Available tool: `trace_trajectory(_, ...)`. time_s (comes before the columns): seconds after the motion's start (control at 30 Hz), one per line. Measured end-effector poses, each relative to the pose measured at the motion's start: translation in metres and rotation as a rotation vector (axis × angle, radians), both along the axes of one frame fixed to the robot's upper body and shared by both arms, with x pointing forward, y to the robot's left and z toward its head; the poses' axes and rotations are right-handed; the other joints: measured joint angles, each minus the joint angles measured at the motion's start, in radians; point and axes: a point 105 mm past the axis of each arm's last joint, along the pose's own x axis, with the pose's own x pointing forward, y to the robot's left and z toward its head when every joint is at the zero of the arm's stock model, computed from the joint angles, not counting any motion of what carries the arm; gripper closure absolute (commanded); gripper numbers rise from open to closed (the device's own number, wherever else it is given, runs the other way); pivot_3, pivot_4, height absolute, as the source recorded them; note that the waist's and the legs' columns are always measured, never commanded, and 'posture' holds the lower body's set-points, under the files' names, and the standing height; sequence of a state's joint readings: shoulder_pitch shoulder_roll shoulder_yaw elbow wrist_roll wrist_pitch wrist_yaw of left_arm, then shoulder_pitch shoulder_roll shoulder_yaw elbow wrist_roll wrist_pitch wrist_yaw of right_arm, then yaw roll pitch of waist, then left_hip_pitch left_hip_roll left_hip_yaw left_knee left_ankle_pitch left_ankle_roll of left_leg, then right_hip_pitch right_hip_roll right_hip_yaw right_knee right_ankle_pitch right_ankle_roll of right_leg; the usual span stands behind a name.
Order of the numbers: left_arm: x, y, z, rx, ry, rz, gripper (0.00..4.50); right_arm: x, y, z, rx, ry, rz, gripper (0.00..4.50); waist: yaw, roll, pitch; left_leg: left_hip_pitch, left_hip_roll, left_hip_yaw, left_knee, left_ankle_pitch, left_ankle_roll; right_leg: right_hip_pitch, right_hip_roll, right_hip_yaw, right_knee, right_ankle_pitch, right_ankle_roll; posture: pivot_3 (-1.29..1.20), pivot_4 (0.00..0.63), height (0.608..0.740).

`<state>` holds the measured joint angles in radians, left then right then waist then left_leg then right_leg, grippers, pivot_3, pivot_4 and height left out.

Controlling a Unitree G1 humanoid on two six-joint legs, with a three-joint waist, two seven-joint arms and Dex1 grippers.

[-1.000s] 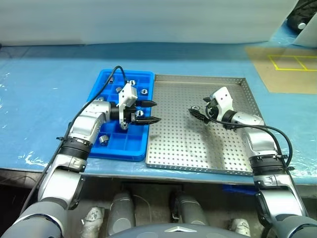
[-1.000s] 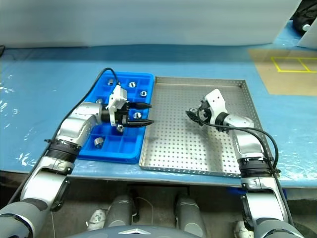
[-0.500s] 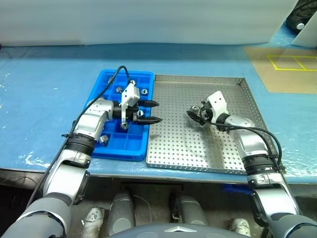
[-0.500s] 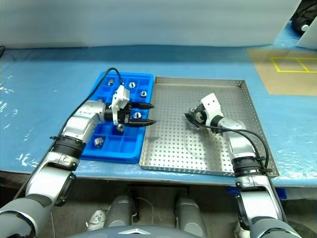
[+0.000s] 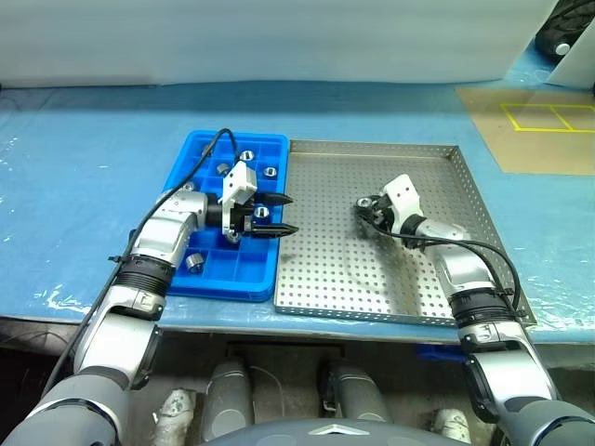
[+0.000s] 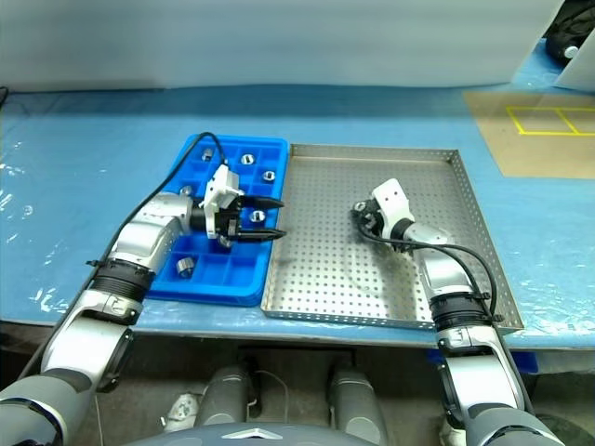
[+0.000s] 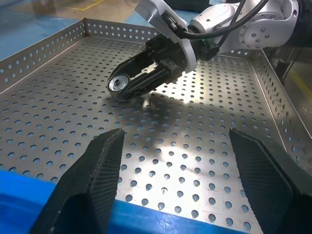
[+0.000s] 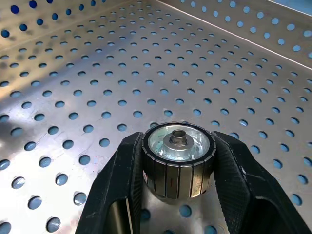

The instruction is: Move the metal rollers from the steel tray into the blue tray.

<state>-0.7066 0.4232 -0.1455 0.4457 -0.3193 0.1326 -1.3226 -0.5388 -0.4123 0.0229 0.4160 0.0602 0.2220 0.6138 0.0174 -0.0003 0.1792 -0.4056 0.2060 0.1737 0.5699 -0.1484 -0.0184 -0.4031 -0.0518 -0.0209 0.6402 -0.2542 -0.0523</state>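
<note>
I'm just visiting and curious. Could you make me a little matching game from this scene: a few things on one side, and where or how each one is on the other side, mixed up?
Things:
1. left gripper
2. right gripper
3. blue tray
4. steel tray

States:
A. clamped on a metal roller
B. holds several rollers in its compartments
C. open, holding nothing
D. perforated floor, no loose rollers lying on it

Pairs: 1-C, 2-A, 3-B, 4-D
</note>
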Motion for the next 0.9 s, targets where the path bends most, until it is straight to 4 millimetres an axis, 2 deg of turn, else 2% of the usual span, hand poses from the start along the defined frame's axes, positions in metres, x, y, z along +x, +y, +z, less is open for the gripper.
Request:
trace_trajectory(0.2,0.000,0.017,0.003,0.028,-0.016,0.037,0.88,0.000,0.003,0.001,-0.015,-0.001,0.010,2.88,0.000,0.000,0.000,0.000,0.000,0.000,0.000,0.000,0.000,0.000,0.000,0.000,0.000,0.000,0.000,-0.21,0.150,0.740)
trace_trajectory(0.27,0.000,0.026,0.006,0.035,-0.024,0.056,0.88,-0.003,0.010,0.009,-0.003,-0.003,0.047,2.88,-0.001,0.001,0.000,0.000,0.000,0.000,-0.001,0.000,0.000,-0.001,0.000,0.000,0.000,0.000,0.000,-0.20,0.150,0.740)
trace_trajectory(0.37,-0.002,0.042,0.013,0.046,-0.038,0.094,0.88,-0.013,0.032,0.032,0.029,-0.027,0.185,2.88,0.000,0.001,0.001,0.000,0.001,0.001,-0.003,0.000,0.000,-0.001,0.000,0.000,0.000,0.000,0.000,-0.15,0.150,0.740)
trace_trajectory(0.53,-0.010,0.057,0.016,0.063,-0.045,0.135,0.88,-0.045,0.087,0.060,0.061,-0.020,0.510,2.88,0.011,0.001,0.000,0.001,0.001,0.001,-0.005,0.000,-0.001,-0.002,0.000,0.000,-0.001,0.000,0.000,-0.07,0.150,0.740)
trace_trajectory(0.7,-0.026,0.067,0.009,0.091,-0.016,0.168,0.88,-0.061,0.123,0.059,0.036,0.017,0.698,2.88,0.032,0.001,0.001,0.000,0.001,0.000,-0.007,0.001,-0.001,-0.003,-0.002,-0.001,-0.001,-0.001,0.000,0.02,0.150,0.740)
trace_trajectory(0.8,-0.033,0.074,0.011,0.093,-0.016,0.200,0.88,-0.070,0.135,0.051,0.015,0.048,0.778,2.88,0.051,0.001,0.001,0.000,0.001,0.000,-0.007,0.001,-0.002,-0.003,-0.002,-0.001,-0.001,-0.001,0.000,0.11,0.150,0.740)
trace_trajectory(0.9,-0.048,0.082,0.006,0.099,0.005,0.247,0.88,-0.081,0.150,0.043,0.006,0.099,0.892,2.88,0.059,0.001,0.001,0.000,0.001,0.000,-0.008,0.001,-0.002,-0.003,-0.003,-0.001,-0.002,-0.001,0.000,0.16,0.150,0.740)
